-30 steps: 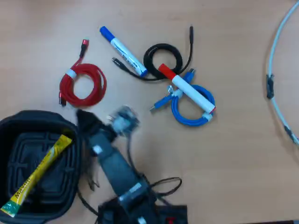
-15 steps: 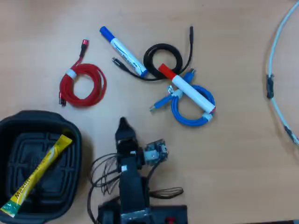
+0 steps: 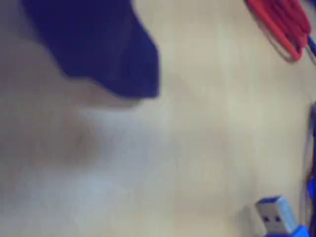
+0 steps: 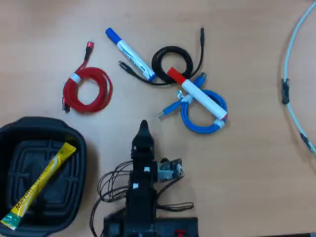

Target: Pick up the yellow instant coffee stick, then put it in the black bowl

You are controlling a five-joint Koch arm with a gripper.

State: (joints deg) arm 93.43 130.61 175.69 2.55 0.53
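- Over bare tabletop (image 4: 247, 173) near the bottom edge, the arm is stretching up the overhead view, its claw (image 4: 143, 126) holding nothing.
- Only overhead is showing the stick (image 4: 39, 183), lying inside the bowl (image 4: 81, 163); the wrist view is showing a blurred USB plug (image 3: 274, 217).
- Only one tip is showing, so I cannot tell how far the claw is parted.

Overhead view evenly lit, sharp; wrist view heavily blurred (soft shadows).
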